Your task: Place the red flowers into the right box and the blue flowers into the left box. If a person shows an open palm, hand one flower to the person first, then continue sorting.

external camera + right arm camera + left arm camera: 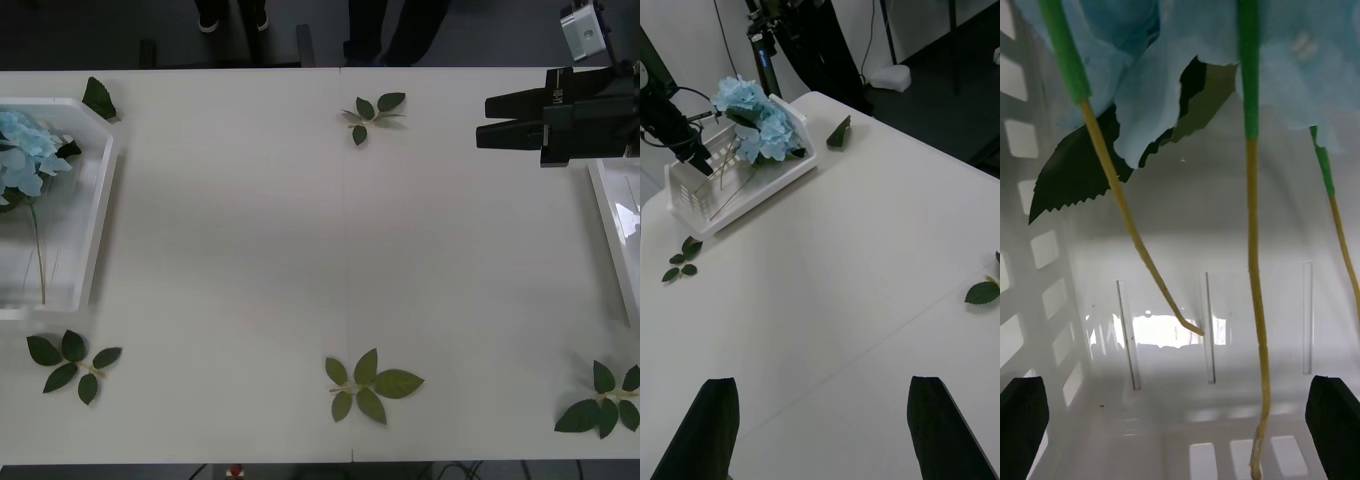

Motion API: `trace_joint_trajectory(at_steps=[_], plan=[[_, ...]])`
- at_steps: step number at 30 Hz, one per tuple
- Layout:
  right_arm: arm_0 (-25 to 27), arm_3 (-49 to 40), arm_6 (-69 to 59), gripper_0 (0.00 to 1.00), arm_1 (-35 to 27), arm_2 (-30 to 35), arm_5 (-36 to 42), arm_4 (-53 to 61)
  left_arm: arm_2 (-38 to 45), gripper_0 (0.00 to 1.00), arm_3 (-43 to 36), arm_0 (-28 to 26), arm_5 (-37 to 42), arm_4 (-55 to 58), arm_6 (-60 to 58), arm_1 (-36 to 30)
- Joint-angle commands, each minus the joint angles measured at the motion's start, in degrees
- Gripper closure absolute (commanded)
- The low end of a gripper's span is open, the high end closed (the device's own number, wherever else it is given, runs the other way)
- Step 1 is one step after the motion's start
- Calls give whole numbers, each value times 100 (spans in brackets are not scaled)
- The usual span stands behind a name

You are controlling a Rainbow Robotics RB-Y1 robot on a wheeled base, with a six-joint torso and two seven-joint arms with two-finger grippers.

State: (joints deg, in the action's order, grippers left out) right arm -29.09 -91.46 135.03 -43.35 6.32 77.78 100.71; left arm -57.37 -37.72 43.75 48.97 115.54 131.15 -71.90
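Overhanging blue flowers [1172,67], heads cropped

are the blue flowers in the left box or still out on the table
In. The blue flowers lie inside the left box, stems along its slotted bottom.

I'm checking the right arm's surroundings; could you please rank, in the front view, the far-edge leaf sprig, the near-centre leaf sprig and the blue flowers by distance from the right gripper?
From the right gripper:
1. Far-edge leaf sprig, table's middle.
2. Near-centre leaf sprig, near edge.
3. Blue flowers, left box.
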Motion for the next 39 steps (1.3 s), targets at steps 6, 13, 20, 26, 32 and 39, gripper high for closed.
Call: trace_joint_trajectory(at_steps=[6,13,20,26,32,39], plan=[[-44,-153,208,35,-77,53,-70,54,103,0,-192,1022,1545,628,130,-501],[-44,-153,208,35,-77,53,-70,54,103,0,-210,1865,2969,636,130,-799],[-44,-153,208,35,-68,53,-70,54,103,0,-271,2551,3883,1181,130,-360],[-53,-153,208,35,-77,62,-70,54,103,0,-315,2612,3953,2359,-29,695],[-44,-153,217,35,-77,62,-97,54,103,0,-517,2586,3417,3106,-231,1662],[-44,-144,217,35,-77,62,-123,46,103,0,-1370,2322,2222,2816,-881,2242]])
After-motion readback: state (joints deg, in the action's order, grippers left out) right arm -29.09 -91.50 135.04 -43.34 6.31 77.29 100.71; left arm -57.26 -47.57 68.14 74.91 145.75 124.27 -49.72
